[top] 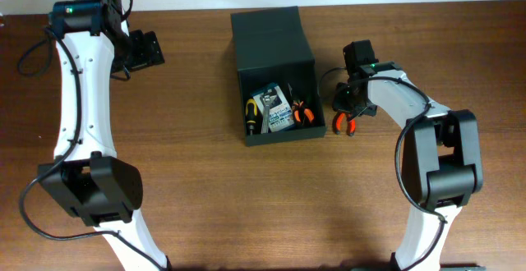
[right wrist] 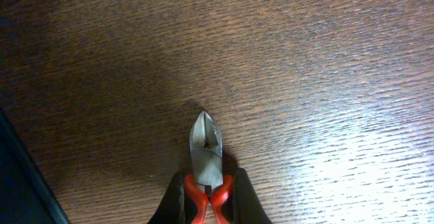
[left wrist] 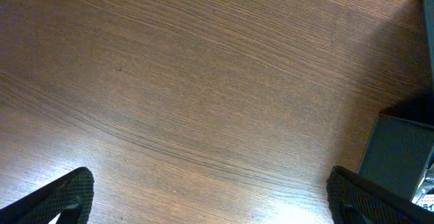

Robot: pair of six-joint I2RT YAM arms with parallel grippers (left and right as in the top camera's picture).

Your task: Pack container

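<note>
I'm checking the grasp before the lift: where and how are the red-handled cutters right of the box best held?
By the red handles, from above. The cutters lie flat on the table, handles side by side and narrow enough to pinch, metal nose pointing away. The right gripper is already shut on the handles just behind the pivot, which looks sound.

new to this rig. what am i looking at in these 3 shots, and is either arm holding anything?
Two robot arms at a wooden table. The overhead view shows both; the other two come from cameras on each wrist. Between the arms sits the container, a dark box, lid flapped back, with a card pack, orange-handled pliers and a yellow-handled tool inside. The right gripper is shut on red-handled cutters, just right of the box. The left gripper is open and empty over bare wood.
</note>
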